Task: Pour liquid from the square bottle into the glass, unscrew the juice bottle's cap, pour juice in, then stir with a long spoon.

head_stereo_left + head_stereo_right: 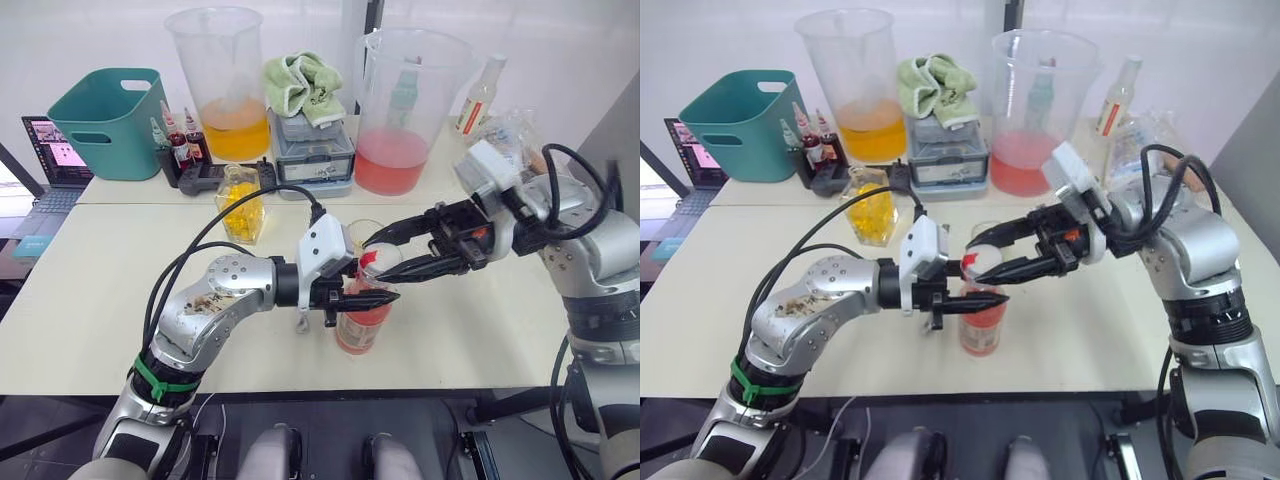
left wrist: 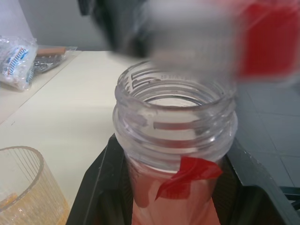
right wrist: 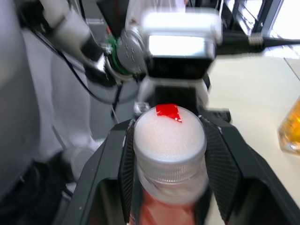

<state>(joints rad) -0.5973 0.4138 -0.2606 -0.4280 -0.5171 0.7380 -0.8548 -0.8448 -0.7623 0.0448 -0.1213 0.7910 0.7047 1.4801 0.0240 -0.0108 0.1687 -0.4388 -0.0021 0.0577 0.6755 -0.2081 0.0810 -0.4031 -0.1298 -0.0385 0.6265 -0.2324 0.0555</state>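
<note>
I have my left hand (image 1: 362,296) clamped round the neck of the juice bottle (image 1: 362,325), which stands upright on the counter (image 1: 120,300) near its front edge, so the body cannot turn while the top is worked. My right hand (image 1: 992,258) reaches in from the other side with its fingers closed on the white cap (image 3: 169,136), which carries a scrap of red seal. In the left wrist view the threaded mouth shows bare and the cap hangs just above it, so I judge the cap is off its threads. The glass (image 2: 23,187) stands just behind the bottle, already holding some yellow liquid, and the square bottle (image 1: 241,203) sits further back, well apart. The bottle's label shows below my fingers, but none of it can be read.
</note>
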